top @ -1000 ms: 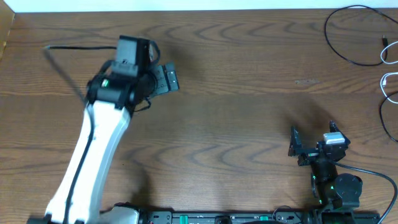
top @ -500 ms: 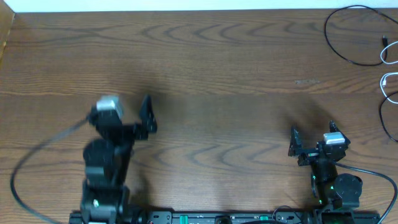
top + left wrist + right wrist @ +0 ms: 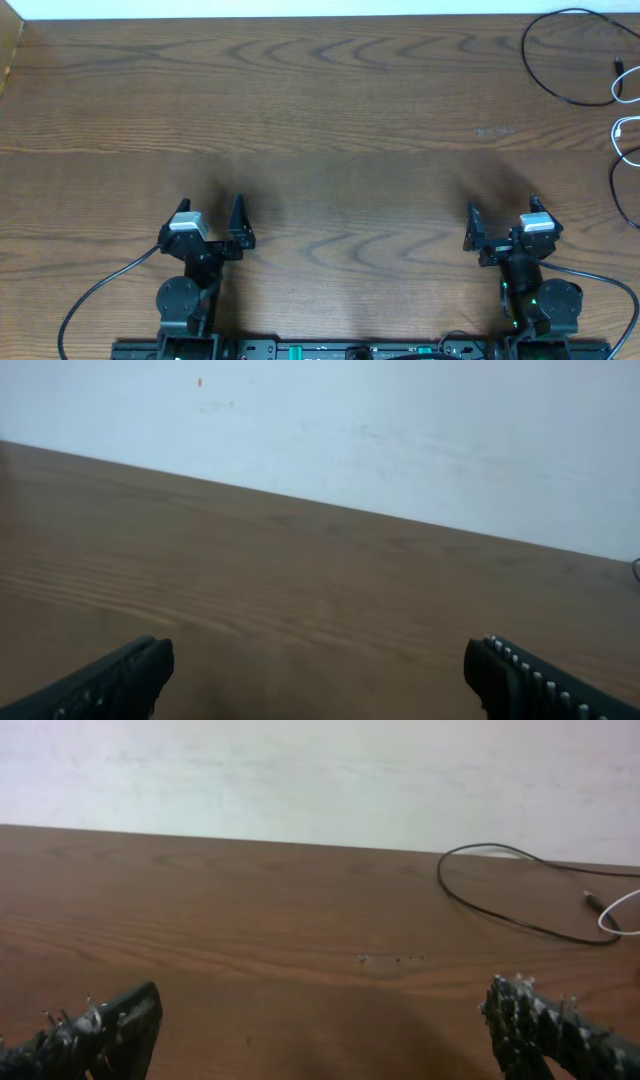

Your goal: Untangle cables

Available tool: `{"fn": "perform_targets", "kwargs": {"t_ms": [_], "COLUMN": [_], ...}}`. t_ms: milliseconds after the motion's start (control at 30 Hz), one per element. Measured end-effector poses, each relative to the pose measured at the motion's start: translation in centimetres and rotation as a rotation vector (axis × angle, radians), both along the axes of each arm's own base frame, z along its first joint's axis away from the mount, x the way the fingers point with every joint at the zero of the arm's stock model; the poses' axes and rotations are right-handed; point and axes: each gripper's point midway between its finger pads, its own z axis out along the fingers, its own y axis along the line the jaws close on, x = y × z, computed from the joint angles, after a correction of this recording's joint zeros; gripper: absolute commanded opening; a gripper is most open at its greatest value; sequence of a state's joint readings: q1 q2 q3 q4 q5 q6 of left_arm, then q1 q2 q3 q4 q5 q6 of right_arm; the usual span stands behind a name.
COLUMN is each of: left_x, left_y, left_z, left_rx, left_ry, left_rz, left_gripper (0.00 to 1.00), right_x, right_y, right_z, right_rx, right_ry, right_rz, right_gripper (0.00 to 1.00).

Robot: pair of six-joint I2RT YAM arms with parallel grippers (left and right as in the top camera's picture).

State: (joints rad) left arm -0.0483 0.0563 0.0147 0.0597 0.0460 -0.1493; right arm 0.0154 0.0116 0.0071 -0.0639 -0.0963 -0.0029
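The cables lie at the table's far right edge. A thin black cable makes a wide loop, with a white cable beside it and more white and black cord below. In the right wrist view the black cable and a bit of the white cable lie far ahead to the right. My left gripper is open and empty, raised over bare wood at the front left. My right gripper is open and empty at the front right, well short of the cables.
The brown wooden table ends at a white wall at the back. A thick black arm wire curves from the left wrist, and another from the right wrist.
The left arm has pulled back from the far left of the table to the front edge. Its gripper now faces forward, open. The right arm and the cables have not moved.
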Motion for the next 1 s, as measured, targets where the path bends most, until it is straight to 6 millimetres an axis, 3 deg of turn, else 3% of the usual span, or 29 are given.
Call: {"fn": "perform_targets", "kwargs": {"t_ms": [100, 1000], "left_x": [-0.22, -0.36], "left_y": [0.10, 0.14], "left_z": [-1.07, -1.06], "left_rx": [0.004, 0.018], "left_ry": [0.033, 0.038], "left_rz": [0.005, 0.006], "left_gripper": [0.98, 0.98], "right_x": [0.00, 0.00], "right_y": [0.00, 0.00], "right_z": [-0.01, -0.01], "right_rx": [0.000, 0.000], "right_ry": [0.000, 0.000], "right_rz": [0.000, 0.000], "right_gripper": [0.99, 0.99]}}
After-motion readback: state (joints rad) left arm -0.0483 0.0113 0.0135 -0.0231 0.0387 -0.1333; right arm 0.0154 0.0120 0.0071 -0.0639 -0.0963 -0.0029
